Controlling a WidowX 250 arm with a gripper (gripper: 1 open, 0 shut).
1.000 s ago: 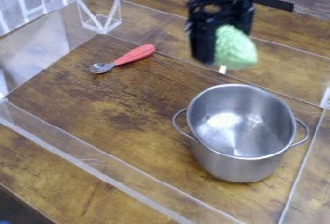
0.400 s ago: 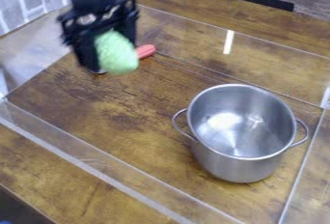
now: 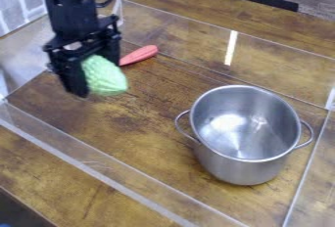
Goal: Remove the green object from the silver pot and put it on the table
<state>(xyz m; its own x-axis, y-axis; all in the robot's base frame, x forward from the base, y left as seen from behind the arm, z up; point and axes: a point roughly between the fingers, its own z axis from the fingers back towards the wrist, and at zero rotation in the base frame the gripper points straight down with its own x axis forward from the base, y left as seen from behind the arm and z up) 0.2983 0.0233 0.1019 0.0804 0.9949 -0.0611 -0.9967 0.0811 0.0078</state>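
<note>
Table [image 3: 78, 187]: one, dark brown planks with visible grain, edged by clear acrylic walls. One silver pot [image 3: 245, 133], round and shiny, standing right of the table's middle, nothing visible inside, two small loop handles at its sides. One black gripper [image 3: 92, 74], well left of the pot and above the wood, pointing down, jaws clamped on either side of the green object [image 3: 105, 75]. One such green object, light green and bumpy, outside the pot, held between the jaws; whether touching the wood or hanging just above it, cannot tell. One red-handled utensil [image 3: 137, 54], lying beyond the gripper, farther from the pot, only the handle showing.
</note>
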